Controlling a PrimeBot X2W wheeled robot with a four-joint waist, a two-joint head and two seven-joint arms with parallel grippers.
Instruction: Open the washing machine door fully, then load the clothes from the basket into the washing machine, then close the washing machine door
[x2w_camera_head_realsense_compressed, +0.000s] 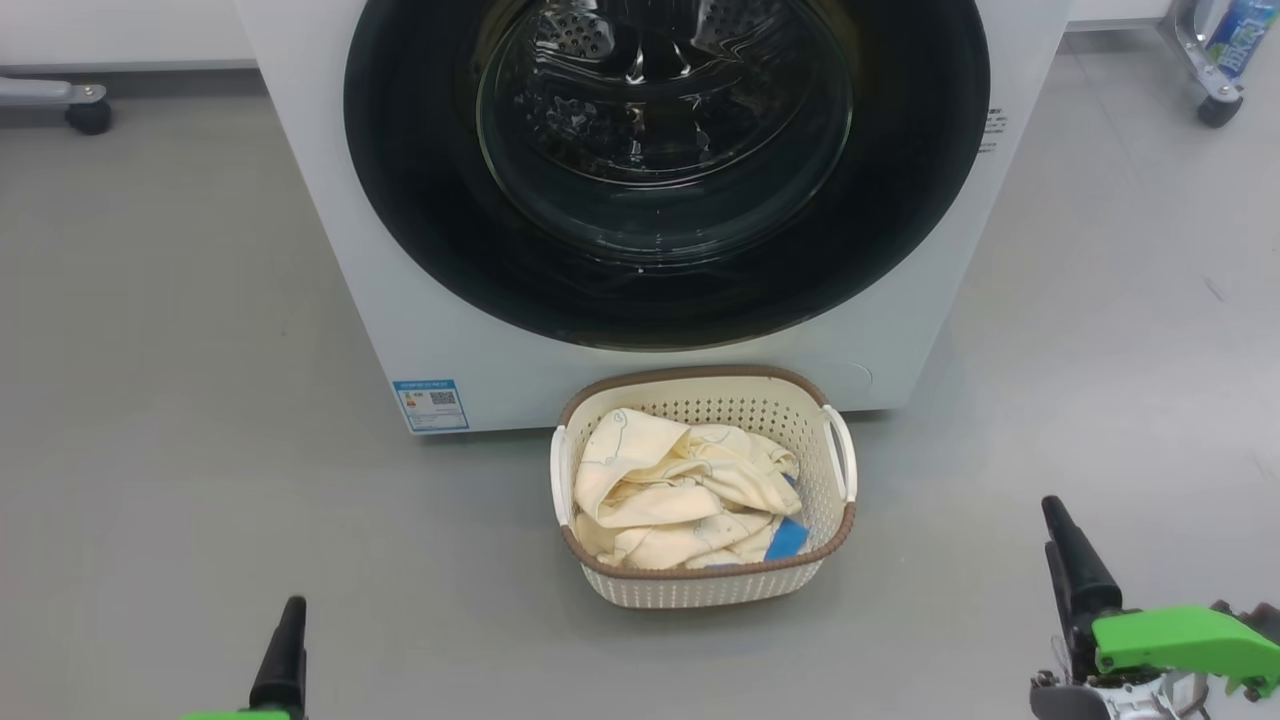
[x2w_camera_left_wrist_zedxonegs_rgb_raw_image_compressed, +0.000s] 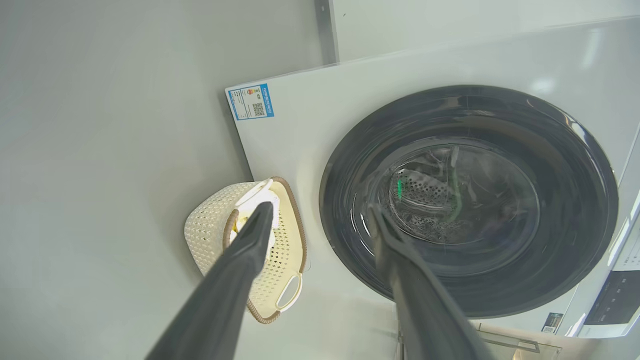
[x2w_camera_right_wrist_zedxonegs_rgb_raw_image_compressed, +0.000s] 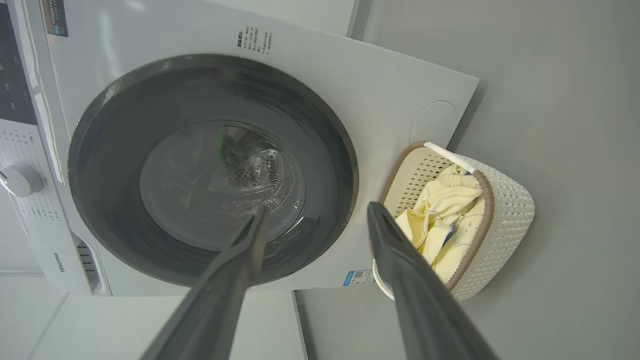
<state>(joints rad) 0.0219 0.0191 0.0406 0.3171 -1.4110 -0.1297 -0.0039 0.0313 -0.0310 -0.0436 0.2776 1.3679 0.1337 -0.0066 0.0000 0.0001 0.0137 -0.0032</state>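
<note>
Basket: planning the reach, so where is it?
Head view, centre: the basket sits on the floor just before the washing machine, below its shut door.

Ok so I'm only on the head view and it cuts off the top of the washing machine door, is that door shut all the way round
Observer: Yes. The right wrist view takes in the whole washing machine door, and its black rim lies flat against the white front of the washing machine.
Operator: And the left gripper, I only get one fingertip, is it open?
Observer: The left gripper is open in its own wrist view, fingers spread with nothing between them.
Operator: Same question for the right one.
Observer: The right gripper is open and empty in the right wrist view.
</note>
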